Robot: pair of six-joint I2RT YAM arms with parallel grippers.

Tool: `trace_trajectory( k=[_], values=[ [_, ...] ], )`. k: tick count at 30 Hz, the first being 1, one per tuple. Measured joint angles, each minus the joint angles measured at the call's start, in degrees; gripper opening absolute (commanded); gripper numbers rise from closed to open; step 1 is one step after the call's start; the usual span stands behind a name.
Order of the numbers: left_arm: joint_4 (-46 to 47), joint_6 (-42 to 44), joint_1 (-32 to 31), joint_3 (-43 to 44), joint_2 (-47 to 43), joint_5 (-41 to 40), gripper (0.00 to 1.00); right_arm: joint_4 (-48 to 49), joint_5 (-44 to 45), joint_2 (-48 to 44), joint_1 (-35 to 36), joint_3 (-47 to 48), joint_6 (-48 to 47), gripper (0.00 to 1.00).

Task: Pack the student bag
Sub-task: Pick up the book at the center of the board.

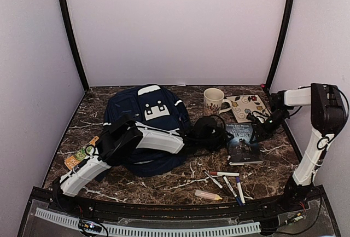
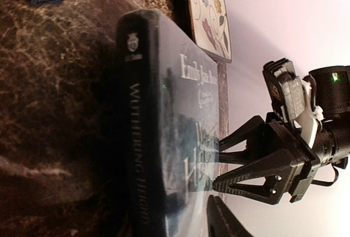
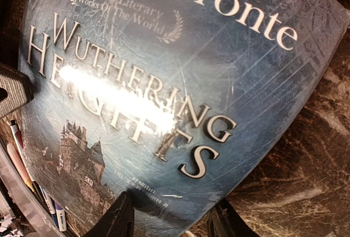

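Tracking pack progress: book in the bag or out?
Out. The book lies flat, cover up, on the table right of the bag, open right pincer over it.

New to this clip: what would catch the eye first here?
The navy bag sits left of centre on the table, the left arm lying across it. Right of it lies a Wuthering Heights book, with the right gripper open over its far end. Pens are scattered near the front edge, and a mug stands behind.
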Motion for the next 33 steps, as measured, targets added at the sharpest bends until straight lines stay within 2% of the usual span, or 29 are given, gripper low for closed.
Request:
trace_trajectory(
  k=[10,15,21,26,33],
  values=[
    [2.69,-0.55,0.39,-1.18,0.39,0.81,0.12,0.81,-0.2,-0.61,0.24,-0.66,0.2,0.45],
    [8.04,-0.55,0.37,-4.37,0.11,0.9,0.0,2.01,-0.5,-2.1,0.33,-1.97,0.35,0.47],
    [12.98,1.77,0.31,-7.67,-0.85,1.73,0.0,1.25,-1.51,-3.37,-0.22,-3.56,0.17,0.55],
    [16.24,5.6,-0.33,-9.6,-2.1,4.0,0.0,-2.45,-1.81,-5.2,-3.78,-4.0,-1.01,0.58],
    [19.52,12.28,-1.77,-12.63,-5.01,9.01,0.0,-7.19,-1.49,-15.56,-6.36,-3.28,-2.62,0.6]
  ],
)
